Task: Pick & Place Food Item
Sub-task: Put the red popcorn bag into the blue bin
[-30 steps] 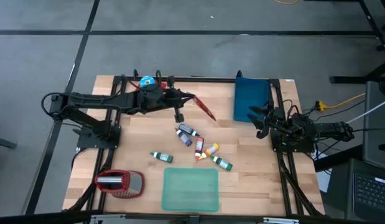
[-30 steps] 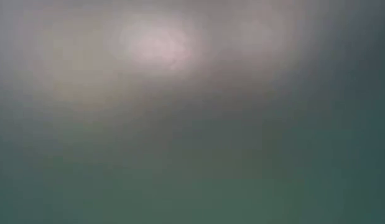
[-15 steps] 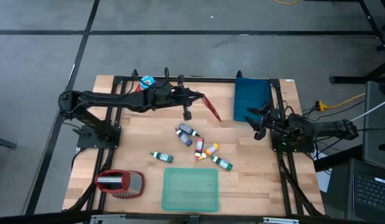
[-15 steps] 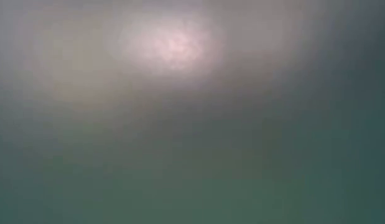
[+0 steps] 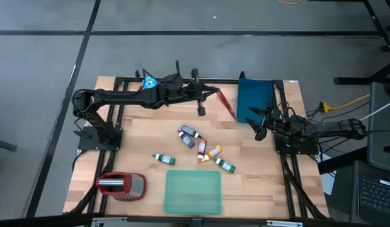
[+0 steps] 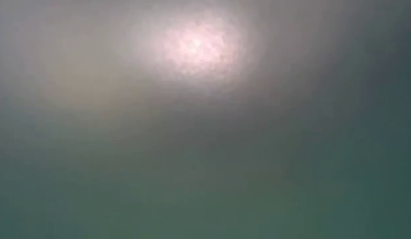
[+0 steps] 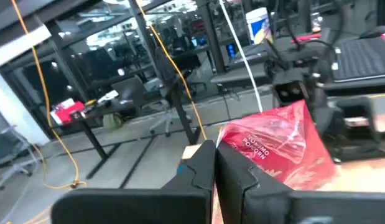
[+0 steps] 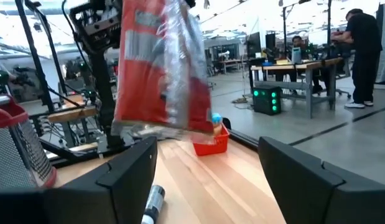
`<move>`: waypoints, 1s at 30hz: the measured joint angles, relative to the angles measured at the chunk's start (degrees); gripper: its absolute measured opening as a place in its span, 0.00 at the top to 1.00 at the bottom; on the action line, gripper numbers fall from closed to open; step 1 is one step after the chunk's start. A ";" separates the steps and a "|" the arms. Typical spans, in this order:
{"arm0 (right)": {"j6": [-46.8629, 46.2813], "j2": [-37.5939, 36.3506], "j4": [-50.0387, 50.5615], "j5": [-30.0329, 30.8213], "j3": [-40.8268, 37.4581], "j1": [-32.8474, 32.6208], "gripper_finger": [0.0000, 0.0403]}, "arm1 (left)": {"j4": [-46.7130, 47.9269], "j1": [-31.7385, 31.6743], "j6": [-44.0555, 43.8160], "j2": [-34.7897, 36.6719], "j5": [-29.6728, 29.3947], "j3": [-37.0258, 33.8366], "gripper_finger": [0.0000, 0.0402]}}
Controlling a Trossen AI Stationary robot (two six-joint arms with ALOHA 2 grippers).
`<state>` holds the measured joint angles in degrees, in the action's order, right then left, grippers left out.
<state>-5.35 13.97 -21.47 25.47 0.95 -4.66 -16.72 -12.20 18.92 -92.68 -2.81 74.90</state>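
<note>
Left gripper (image 5: pixel 215 93) is pinching the red bag (image 5: pixel 227 104), which is hanging beyond its closed jaws. Right gripper (image 5: pixel 254 122) is waiting nearby, jaws spread wide.

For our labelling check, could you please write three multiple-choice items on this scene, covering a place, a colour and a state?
1. Where is the teal tray?
A. near edge of the table
B. far right corner
C. off the table

2. What colour is the snack bag held by the left hand?
A. green
B. red
C. yellow

3. How is the right hand?
A. shut on a bottle
B. open and empty
C. shut on the bag

Key: 1 A, the tray lies at the near edge; 2 B, the left wrist view shows red; 3 B, its fingers stand apart around nothing.
</note>
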 joint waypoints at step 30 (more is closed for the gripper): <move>1.07 1.34 -1.77 -0.90 0.00 0.01 0.30 | 4.41 -1.81 0.04 -12.83 4.58 16.02 1.00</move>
<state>-4.27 15.31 -23.24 24.58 0.95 -4.65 -12.30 -14.01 18.96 -105.51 1.77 90.91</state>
